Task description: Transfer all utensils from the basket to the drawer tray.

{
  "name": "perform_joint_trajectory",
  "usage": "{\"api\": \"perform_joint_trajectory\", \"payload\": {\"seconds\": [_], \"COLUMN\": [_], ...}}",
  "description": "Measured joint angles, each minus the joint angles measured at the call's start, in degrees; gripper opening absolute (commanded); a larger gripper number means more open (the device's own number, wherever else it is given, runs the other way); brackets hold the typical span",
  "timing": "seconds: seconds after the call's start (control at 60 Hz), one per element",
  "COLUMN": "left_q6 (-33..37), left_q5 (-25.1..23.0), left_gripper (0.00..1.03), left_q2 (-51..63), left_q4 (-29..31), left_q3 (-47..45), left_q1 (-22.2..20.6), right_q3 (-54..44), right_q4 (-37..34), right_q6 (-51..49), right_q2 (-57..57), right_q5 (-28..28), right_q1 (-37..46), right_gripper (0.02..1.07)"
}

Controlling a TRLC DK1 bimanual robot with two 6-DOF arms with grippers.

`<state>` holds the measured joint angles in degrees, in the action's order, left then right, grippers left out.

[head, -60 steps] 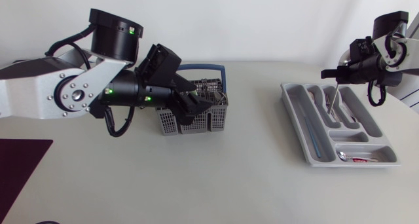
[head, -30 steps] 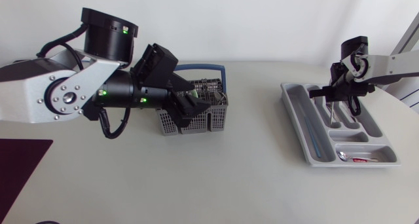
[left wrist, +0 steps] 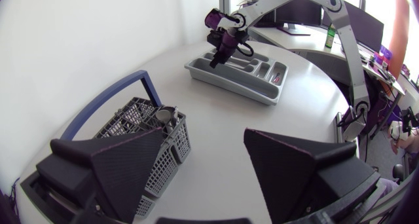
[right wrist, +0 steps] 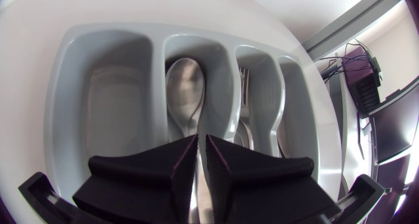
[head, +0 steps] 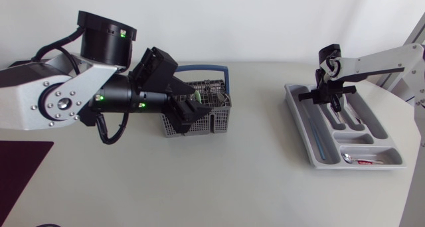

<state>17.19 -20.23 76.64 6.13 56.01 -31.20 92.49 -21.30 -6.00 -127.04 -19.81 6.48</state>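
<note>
Our right fingers [right wrist: 150, 168] pinch a spoon [right wrist: 184, 86], its bowl ahead of them in the drawer tray [right wrist: 72, 86]; our left fingers [left wrist: 124, 165] gape wide beside the basket [left wrist: 141, 116].

Head view: the table [head: 252, 180] I work at, a pale, plain surface running from the left edge of the frame to a curved end short of the right. Two items stand directly on it. Upper centre: a grey mesh basket [head: 219, 121] with a blue hoop handle, upright on its base. Right of centre: a light grey drawer tray [head: 307, 111], lying flat, divided into several long compartments and a short one across its lower end, set at a slight angle to the table's far edge. Basket and tray lie well apart, bare tabletop between them. Lower left corner: a dark maroon patch [head: 20, 167]; I cannot tell whether it rests on the table.
</note>
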Motion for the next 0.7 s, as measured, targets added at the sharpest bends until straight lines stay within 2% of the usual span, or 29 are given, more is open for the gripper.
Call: {"api": "perform_joint_trajectory", "payload": {"seconds": [0.133,0.3,0.383,0.517,0.7], "left_q6": [0.4,0.9,1.2,2.3,3.0], "left_q5": [0.8,1.8,3.0,6.1,9.4], "left_gripper": [0.88,0.88,0.89,0.89,0.89], "left_q2": [-0.2,-0.4,-0.4,-0.4,-0.2], "left_q4": [0.0,0.0,0.0,-0.3,-1.6], "left_q3": [-0.1,-0.1,-0.1,-0.1,-0.1], "left_q1": [0.0,0.1,0.1,0.0,-0.1], "right_q3": [0.6,-3.6,-8.3,-16.1,-24.1], "right_q4": [0.0,2.2,3.3,4.9,6.1], "right_q6": [0.0,0.0,-0.1,-0.7,-1.3], "right_q2": [-0.4,4.1,9.6,20.9,31.5], "right_q5": [-0.2,0.3,1.3,6.9,10.7], "right_q1": [0.1,-0.2,-1.7,-5.6,-12.4], "right_gripper": [0.43,0.77,0.87,0.88,0.88]}}
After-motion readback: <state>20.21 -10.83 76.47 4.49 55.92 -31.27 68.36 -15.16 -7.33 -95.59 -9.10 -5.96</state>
